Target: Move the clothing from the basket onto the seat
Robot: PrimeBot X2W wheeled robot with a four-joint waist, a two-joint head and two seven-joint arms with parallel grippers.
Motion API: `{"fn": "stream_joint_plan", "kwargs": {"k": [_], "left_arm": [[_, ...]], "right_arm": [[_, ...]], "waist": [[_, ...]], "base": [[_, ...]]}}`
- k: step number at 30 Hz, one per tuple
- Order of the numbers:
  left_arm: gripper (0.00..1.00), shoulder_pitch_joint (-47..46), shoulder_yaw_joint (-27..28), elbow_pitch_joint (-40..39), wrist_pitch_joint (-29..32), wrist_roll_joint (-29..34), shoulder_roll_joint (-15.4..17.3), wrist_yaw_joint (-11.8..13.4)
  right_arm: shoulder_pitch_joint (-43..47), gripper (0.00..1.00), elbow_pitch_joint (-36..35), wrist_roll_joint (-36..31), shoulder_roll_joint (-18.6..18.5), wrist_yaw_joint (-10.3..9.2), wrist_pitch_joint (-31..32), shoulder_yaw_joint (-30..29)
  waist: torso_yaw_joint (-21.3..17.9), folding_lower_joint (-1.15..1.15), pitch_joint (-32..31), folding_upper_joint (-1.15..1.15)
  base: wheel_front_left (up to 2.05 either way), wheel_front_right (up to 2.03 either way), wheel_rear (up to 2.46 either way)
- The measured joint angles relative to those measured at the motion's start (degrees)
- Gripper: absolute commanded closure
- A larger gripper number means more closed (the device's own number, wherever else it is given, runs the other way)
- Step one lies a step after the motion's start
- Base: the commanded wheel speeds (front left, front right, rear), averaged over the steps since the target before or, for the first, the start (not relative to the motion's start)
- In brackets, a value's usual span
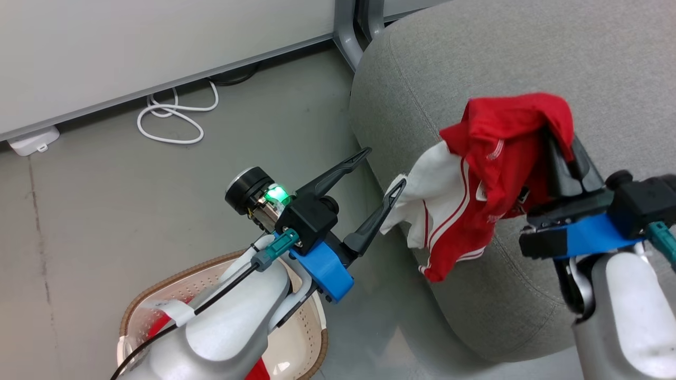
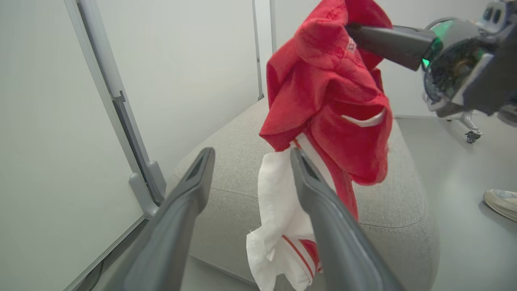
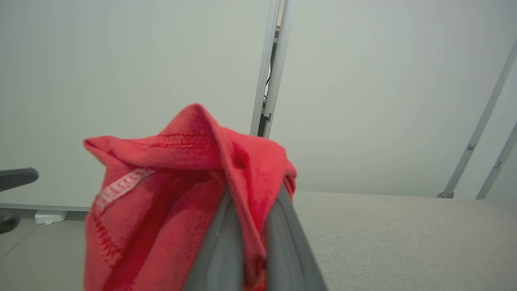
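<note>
Our right gripper (image 1: 566,157) pinches the clothing (image 1: 501,153), which hangs over the left edge of the seat (image 1: 528,53). Our left gripper (image 1: 384,168), jaws spread, hovers just beside its white end.

Above the seat (image 2: 400,202) the red jersey (image 2: 331,93) hangs pinched in the right claw (image 2: 355,34), its white part drooping just beside the spread left claw (image 2: 251,152), with a shoe (image 2: 501,202) on the floor (image 2: 464,250) beside the seat.

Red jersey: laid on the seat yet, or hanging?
Hanging. The red jersey dangles bunched from the right gripper, jaws shut on it, by the grey seat's edge.
</note>
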Motion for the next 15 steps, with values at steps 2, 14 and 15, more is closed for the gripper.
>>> {"fn": "stream_joint_plan", "kwargs": {"k": [2,14,15], "left_arm": [[0.00,-0.17,0.03,-0.13,0.00,0.52,0.03,0.00],[0.00,-5.77,-0.16,-1.24,0.00,3.04,0.10,0.00],[0.00,-6.40,-0.29,-1.30,-0.01,3.19,0.14,0.00]], "right_arm": [[-2.49,1.00,-0.38,0.05,-0.75,0.00,0.00,-0.15],[-20.89,1.00,-2.23,2.56,-8.59,0.00,0.00,-11.10],[-22.42,1.00,-2.44,2.59,-9.57,0.00,0.00,-12.60]], "waist": [[0.16,0.00,0.68,0.00],[2.62,0.01,8.77,0.00],[2.94,0.01,9.71,0.00]], "base": [[0.00,0.00,0.00],[0.00,0.00,0.00],[0.00,0.00,0.00]]}}
